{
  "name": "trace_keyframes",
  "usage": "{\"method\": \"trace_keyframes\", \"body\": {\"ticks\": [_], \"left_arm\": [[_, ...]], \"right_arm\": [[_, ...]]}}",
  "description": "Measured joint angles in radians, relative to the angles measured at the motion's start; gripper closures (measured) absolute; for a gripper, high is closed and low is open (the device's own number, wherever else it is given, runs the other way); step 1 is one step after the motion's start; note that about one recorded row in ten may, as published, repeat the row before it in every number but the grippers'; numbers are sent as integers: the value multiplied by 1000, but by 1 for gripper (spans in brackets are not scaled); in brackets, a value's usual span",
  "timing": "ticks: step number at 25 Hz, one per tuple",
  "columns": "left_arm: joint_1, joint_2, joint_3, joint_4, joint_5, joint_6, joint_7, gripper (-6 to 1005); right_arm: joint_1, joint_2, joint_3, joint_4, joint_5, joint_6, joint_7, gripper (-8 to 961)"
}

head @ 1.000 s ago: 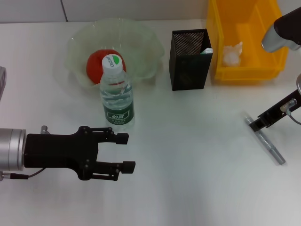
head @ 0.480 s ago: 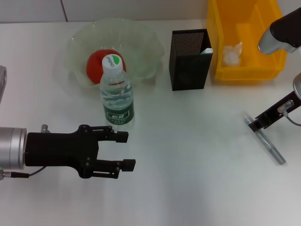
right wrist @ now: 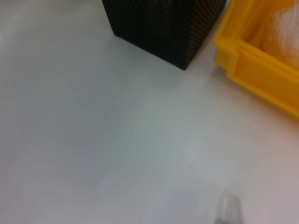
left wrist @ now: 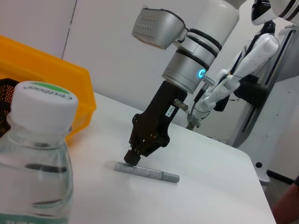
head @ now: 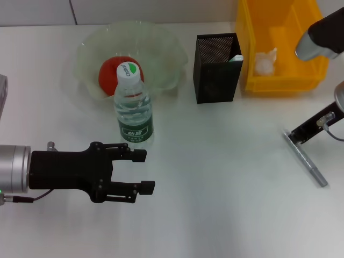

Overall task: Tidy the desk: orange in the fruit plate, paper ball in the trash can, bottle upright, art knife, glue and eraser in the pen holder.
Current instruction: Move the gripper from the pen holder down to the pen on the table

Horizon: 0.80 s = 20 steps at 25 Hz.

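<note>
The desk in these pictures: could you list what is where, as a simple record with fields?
orange: in the fruit plate
bottle: upright, in front of the plate
pen holder: beside the trash can, something pale poking out
paper ball: in the trash can
grey stick-like tool: lying flat on the desk
right hand: down at the tool's far end
left hand: open, near the bottle

orange (head: pixel 113 72): 1 | fruit plate (head: pixel 161 54): 1 | bottle (head: pixel 133 107): 1 | pen holder (head: pixel 216 69): 1 | trash can (head: pixel 285 80): 1 | paper ball (head: pixel 264 63): 1 | grey art knife (head: pixel 307 162): 1 | grippers: 2, left gripper (head: pixel 144 172), right gripper (head: pixel 293 137)
</note>
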Motion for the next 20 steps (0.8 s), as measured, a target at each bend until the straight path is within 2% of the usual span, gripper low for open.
{"method": "trace_keyframes", "body": {"ticks": [4, 20], "left_arm": [[2, 0, 0, 0, 0, 0, 0, 216], [6, 0, 1, -1, 0, 0, 0, 216]], "right_arm": [[-15, 0, 9, -40, 5, -8, -12, 954], [-16, 2, 0, -27, 6, -4, -14, 798]]}}
